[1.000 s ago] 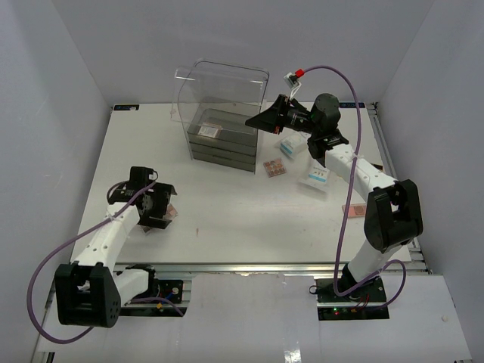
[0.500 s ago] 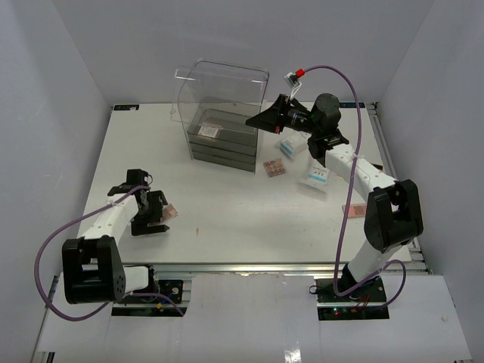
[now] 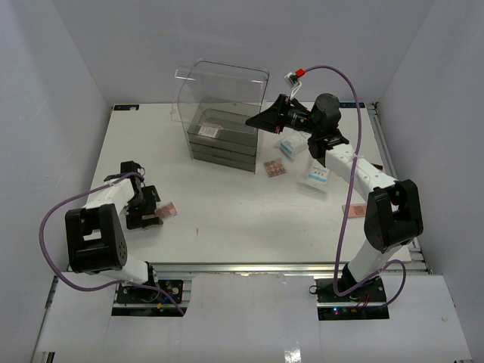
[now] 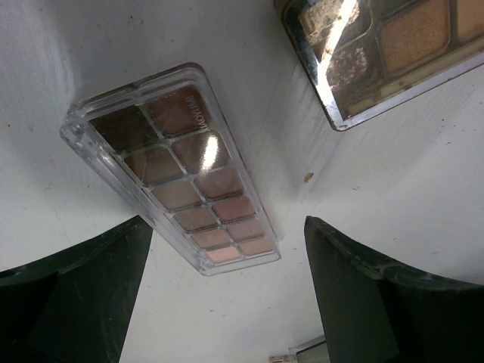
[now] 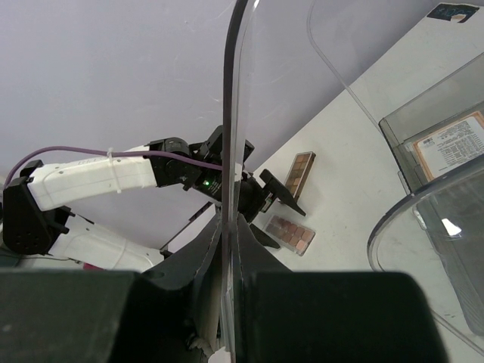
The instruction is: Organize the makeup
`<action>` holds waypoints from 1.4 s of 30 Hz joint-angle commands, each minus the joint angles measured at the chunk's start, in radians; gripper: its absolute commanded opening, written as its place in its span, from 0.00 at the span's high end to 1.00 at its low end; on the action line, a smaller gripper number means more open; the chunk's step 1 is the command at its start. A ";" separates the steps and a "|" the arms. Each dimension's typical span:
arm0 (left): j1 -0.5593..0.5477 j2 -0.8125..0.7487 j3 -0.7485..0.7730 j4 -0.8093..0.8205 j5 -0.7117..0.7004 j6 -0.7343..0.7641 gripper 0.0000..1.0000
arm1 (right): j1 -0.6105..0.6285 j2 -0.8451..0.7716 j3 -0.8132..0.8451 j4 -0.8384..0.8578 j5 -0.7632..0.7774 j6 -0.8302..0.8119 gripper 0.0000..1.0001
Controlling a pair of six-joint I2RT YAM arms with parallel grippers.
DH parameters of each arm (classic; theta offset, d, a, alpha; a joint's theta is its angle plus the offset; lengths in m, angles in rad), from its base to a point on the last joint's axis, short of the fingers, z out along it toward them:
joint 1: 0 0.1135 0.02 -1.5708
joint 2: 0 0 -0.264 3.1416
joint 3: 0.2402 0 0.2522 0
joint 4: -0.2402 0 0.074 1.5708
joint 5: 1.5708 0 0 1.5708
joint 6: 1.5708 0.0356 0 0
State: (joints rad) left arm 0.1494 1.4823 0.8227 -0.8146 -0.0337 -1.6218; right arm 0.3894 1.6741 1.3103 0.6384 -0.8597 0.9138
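Observation:
A long clear palette [image 4: 178, 170] of brown and pink shades lies flat on the white table. Its near end reaches between my left gripper's [image 4: 227, 302] fingers, which stand open and apart from it. A second palette [image 4: 378, 45] with gold and brown pans lies just past it. From above, the left gripper [image 3: 153, 209] sits at the left, beside a pink palette [image 3: 168, 211]. My right gripper [image 3: 255, 120] is shut on the thin clear wall [image 5: 230, 113] of the big plastic box [image 3: 223, 91]. A small palette [image 3: 274, 168] and two white-and-blue packets [image 3: 291, 145] [image 3: 316, 176] lie right of the box.
Dark drawers [image 3: 221, 144] are stacked inside the clear box; the top one holds a labelled item [image 5: 450, 144]. Another flat item [image 3: 354, 208] lies by the right arm's elbow. White walls close in the table on the left, back and right.
The left arm has folded back and its gripper has slid a little left, now beside the pink palette instead of over it. The right arm has not moved.

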 commanded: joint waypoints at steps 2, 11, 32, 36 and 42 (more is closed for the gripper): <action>0.013 0.026 0.004 -0.003 -0.018 -0.013 0.11 | -0.007 -0.057 -0.003 0.095 -0.009 -0.001 0.88; 0.013 0.077 0.015 0.003 -0.016 0.043 0.17 | -0.007 -0.068 -0.006 0.093 -0.007 0.002 0.88; -0.071 -0.208 -0.079 0.275 0.275 0.279 0.88 | -0.010 -0.068 -0.016 0.106 -0.015 0.002 0.88; -0.145 -0.289 -0.081 0.398 0.348 0.320 0.96 | -0.009 -0.077 -0.020 0.095 -0.015 -0.009 0.88; -0.282 -0.306 -0.067 0.594 0.388 0.343 1.00 | -0.011 -0.094 -0.030 0.078 -0.012 -0.031 0.88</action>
State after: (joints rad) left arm -0.0670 1.1929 0.7395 -0.4158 0.2842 -1.3198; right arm 0.3855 1.6558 1.2761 0.6516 -0.8581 0.9073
